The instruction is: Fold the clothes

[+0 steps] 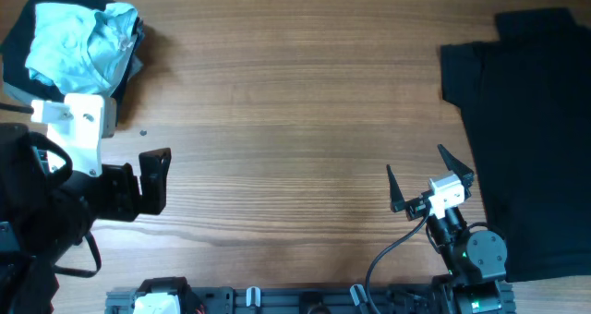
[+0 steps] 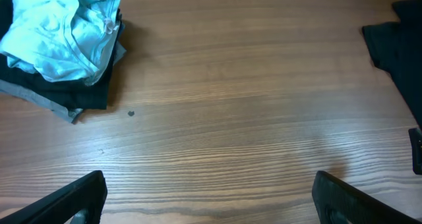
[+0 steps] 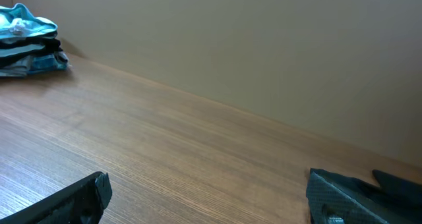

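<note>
Left pincer [image 1: 155,180] and right pincer [image 1: 415,160]: both released, jaws wide, grasping nothing, poised well above the worktop [image 1: 295,102]. Ahead and left of the left pincer, a crumpled pale blue-green T-shirt [image 1: 78,42] heaped on folded black and grey pieces [image 2: 72,102] (seemingly a waiting stack). Just right of the right pincer, a large black T-shirt [image 1: 526,138], spread out, probably for folding first. No fold begun yet.

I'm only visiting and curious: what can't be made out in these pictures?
- Folded black and grey fabric pieces: left wrist view, mostly buried under the crumpled pale blue-green T-shirt; count unclear.
- Large black fabric T-shirt: overhead, cut off by the right edge.
- Small dark speck: left wrist view, too small to identify.
</note>
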You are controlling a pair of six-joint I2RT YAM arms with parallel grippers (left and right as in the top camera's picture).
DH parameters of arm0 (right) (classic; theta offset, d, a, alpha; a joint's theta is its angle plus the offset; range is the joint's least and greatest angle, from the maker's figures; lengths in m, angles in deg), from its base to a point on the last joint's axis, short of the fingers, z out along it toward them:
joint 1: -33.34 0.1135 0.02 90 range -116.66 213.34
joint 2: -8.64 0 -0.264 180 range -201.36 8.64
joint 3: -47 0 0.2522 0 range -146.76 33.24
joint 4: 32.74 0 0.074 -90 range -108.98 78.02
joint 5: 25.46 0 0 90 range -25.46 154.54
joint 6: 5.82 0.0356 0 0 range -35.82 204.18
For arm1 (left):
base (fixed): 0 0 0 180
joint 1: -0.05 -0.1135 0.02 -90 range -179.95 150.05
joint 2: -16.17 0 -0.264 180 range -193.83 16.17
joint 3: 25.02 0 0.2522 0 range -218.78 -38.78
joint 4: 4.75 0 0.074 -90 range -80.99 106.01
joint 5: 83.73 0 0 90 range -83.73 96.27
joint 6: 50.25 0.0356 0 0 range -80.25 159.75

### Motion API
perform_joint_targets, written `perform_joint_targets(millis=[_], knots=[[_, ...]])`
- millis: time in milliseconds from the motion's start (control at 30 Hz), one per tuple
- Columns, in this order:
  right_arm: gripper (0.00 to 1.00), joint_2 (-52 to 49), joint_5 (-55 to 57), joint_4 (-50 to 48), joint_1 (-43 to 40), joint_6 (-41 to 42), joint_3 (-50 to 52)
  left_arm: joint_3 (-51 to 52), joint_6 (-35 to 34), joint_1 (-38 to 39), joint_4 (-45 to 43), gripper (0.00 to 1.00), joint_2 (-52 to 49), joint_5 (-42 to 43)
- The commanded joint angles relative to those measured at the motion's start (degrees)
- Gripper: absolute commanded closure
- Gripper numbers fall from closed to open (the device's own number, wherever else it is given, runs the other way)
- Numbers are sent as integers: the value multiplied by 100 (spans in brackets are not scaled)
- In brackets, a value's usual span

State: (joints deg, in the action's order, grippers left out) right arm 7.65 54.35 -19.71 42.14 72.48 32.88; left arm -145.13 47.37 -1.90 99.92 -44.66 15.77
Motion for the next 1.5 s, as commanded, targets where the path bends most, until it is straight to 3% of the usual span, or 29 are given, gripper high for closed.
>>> perform_joint_targets(millis=[0,467,567,700,767,867,1467], knots=[[0,79,103,-4,-20,-35,7,-7,-59,35,-11,0,9,92],[0,79,101,-7,-20,-31,7,-4,-59,35,-17,0,17,90],[0,79,103,-7,-20,-31,7,199,-59,35,-20,0,599,92],[0,79,103,-4,-20,-31,7,1729,-59,35,-15,0,2221,92],[0,79,101,-4,-20,-33,7,3018,-59,35,-13,0,3126,92],[0,79,101,-4,-20,-33,7,3995,-85,35,-748,0,3873,39],[0,79,101,-7,-20,-33,7,3921,-79,31,-649,0,4028,44]])
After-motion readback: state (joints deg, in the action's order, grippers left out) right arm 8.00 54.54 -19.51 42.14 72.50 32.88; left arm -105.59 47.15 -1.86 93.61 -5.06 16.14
